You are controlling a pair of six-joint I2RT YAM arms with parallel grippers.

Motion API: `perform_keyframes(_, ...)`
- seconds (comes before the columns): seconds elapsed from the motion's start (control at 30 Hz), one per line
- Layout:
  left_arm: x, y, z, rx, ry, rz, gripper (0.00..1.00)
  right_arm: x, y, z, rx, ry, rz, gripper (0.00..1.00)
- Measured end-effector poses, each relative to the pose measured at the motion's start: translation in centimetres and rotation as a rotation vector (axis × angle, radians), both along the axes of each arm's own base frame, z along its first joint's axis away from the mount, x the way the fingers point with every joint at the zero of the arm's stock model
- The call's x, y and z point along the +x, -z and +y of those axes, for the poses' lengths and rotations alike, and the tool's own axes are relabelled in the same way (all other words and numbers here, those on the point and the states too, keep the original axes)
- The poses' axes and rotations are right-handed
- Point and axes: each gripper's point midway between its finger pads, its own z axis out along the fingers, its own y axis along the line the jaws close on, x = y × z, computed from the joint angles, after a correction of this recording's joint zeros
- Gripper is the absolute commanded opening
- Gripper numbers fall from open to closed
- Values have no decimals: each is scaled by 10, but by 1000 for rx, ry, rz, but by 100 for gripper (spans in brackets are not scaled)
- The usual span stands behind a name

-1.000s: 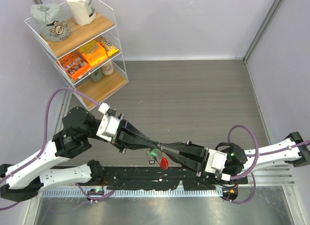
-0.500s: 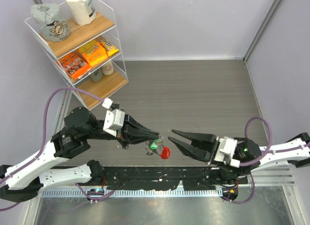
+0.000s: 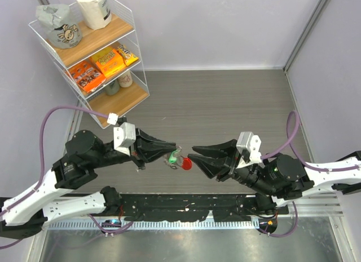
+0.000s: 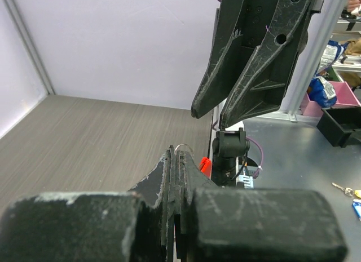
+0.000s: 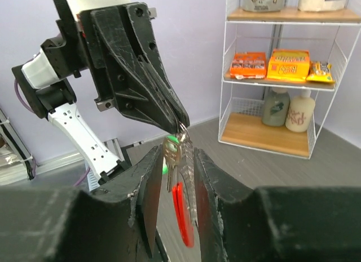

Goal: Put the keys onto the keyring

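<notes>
The keyring (image 3: 181, 160) is pinched at the very tips of the left claw (image 3: 176, 150), which is fully closed, and is held in the air above the table (image 3: 225, 98). A red-headed key (image 3: 186, 164) and a green-headed key (image 3: 172, 158) hang beneath. The right claw (image 3: 192, 152) is held just beside the bundle, its jaws partly spread and nothing gripped. In the right wrist view, silvery keys (image 5: 179, 155) are seen dangling in line with the gap between its fingers (image 5: 148, 200).

The pinch is judged to be the weak point. Only thin wire appears to be caught, so a nudge or pull from the right claw could drag the ring free and let it drop to the table. If the bundle is set swinging, it could be missed, or seized by the wrong part, when the jaws are closed. Whether a black key is threaded on cannot be told.
</notes>
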Motion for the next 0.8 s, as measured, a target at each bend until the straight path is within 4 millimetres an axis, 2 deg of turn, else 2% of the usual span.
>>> perform_keyframes(0.13,3,3,5,-4,-28,2,0,3,6,1,-12,16,63,35)
perform_keyframes(0.4,3,6,8,-11,-38,1,0,4,5,12,9,36,158,34)
perform_keyframes(0.8,2,6,11,-17,-39,-2,0,7,4,24,-1,77,216,29)
